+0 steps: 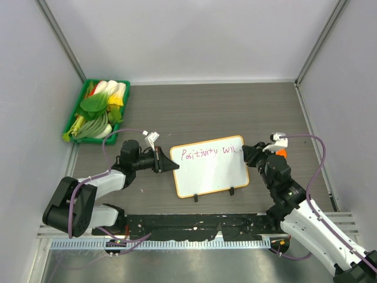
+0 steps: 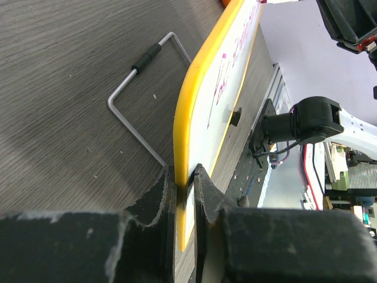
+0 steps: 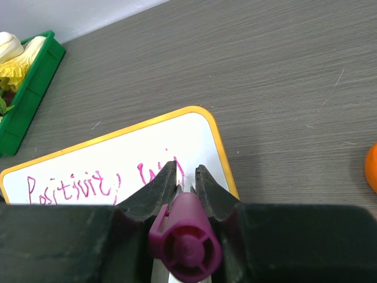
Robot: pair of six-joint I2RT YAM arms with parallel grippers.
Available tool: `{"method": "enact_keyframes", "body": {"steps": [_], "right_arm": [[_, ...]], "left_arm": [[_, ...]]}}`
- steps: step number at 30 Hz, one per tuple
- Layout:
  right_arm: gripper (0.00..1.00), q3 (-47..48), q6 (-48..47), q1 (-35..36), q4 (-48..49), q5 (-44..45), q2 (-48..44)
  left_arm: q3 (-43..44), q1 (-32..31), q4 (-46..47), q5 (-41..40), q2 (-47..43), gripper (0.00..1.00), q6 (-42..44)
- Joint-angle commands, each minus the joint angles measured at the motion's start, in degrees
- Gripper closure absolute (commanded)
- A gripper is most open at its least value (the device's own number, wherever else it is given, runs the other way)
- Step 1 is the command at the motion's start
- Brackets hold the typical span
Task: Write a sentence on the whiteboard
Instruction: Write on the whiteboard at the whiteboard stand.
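The whiteboard [image 1: 211, 168] with its orange frame lies mid-table. My left gripper [image 1: 166, 164] is shut on its left edge; in the left wrist view the jaws [image 2: 185, 180] clamp the yellow frame [image 2: 194, 88]. The sentence [image 1: 211, 151] reads "Positivity wi" in purple-pink along the top, also in the right wrist view [image 3: 76, 186]. My right gripper [image 1: 248, 152] is at the board's top right corner, shut on a purple marker [image 3: 185, 239] whose tip is hidden against the board by the last letters [image 3: 150, 173].
A green tray [image 1: 76, 121] of vegetables stands at the back left. An orange object [image 1: 281, 152] lies right of the board, also at the right wrist view's edge [image 3: 371, 168]. A bent wire stand [image 2: 132, 100] lies behind the board. Grey walls enclose the table.
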Motion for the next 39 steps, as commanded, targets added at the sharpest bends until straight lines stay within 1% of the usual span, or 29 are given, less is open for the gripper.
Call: {"method": "enact_keyframes", "body": {"steps": [1,10,12,27,33,39], "right_arm": [[0.99,-0.01,-0.36,-0.05,0.49,2.13,1.07],[0.99,2.27,-1.24,-0.13,3.31,4.24,3.0],[0.99,2.8,-1.25,-0.13,5.15,4.77,3.79],[0.99,3.15,-1.33,-0.13,9.63,6.26,6.43],[0.99,3.5,-1.6,-0.13,9.46,6.7,7.22],[0.99,2.8,-1.16,-0.13,7.88,8.2,5.82]], "left_arm": [[-0.04,-0.01,-3.98,-5.67,0.71,1.0,4.14],[-0.13,-0.09,-3.98,-5.67,0.62,1.0,4.13],[-0.04,-0.09,-3.98,-5.67,0.62,1.0,4.05],[-0.04,-0.01,-3.98,-5.58,0.71,1.0,4.14],[-0.13,-0.01,-3.98,-5.58,0.71,1.0,4.05],[-0.04,-0.18,-3.98,-5.67,0.71,1.0,4.14]]}}
